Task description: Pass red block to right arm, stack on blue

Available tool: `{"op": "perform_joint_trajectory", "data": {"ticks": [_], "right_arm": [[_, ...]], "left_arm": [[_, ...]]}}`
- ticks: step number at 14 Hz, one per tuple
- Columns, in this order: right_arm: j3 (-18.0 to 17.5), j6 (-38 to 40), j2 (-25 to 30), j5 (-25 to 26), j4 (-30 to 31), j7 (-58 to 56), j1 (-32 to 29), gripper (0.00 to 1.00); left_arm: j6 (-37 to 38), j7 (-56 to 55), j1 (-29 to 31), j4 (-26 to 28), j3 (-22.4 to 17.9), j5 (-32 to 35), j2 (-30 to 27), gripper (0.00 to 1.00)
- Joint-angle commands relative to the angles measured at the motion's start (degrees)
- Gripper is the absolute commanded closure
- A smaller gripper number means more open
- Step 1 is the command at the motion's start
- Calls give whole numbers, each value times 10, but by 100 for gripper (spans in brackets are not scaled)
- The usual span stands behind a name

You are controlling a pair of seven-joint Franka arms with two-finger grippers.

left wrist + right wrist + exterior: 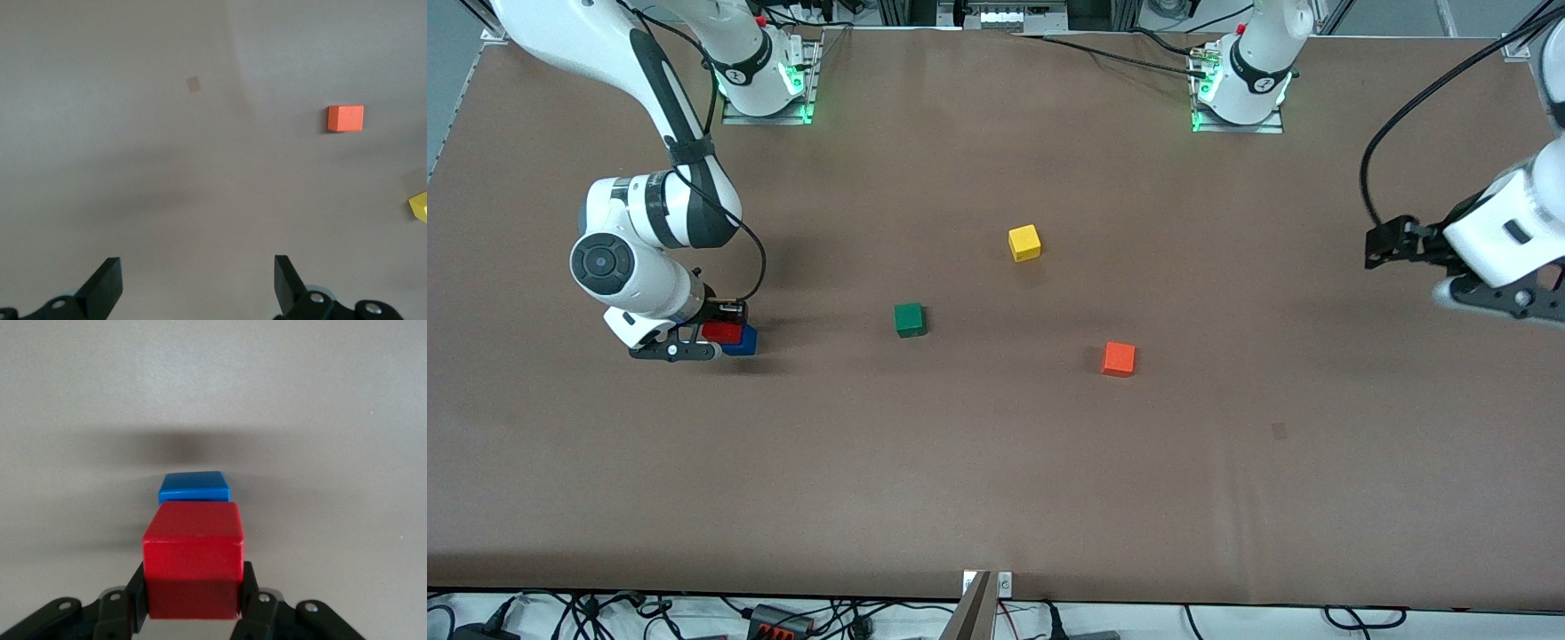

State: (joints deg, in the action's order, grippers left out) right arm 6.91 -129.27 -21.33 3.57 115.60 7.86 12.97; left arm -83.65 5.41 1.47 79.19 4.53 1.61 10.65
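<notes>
Toward the right arm's end of the bench (996,498), front view: my right claw (710,336) grips the red block (723,332) over the blue block (742,342); my left claw (1392,244) waits over its own end. Left wrist view: left claw (197,283) wide, empty. Right wrist view: right claw (193,603) clamps the red block (193,557) above the blue block (194,487).

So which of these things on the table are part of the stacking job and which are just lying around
Part of the job:
- small bright-red cube, gripped in the right tool
- small deep-blue cube, on the table at the right arm's end

Lying about:
- small green cube
- small yellow cube
- small orange cube
</notes>
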Motion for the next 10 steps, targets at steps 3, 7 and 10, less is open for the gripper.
{"op": "perform_joint_trajectory", "data": {"ticks": [3,7,10], "right_arm": [[-3,2,-6,1,-13,-36,-4,100],[-3,3,-12,0,-18,-46,-5,100],[-3,2,-18,0,-19,-47,-5,100]], "left_arm": [[-137,-34,-24,192,-39,-21,-131,0],[-150,-31,-24,207,-34,-22,-133,0],[-108,-37,-24,191,-23,-20,-129,0]]}}
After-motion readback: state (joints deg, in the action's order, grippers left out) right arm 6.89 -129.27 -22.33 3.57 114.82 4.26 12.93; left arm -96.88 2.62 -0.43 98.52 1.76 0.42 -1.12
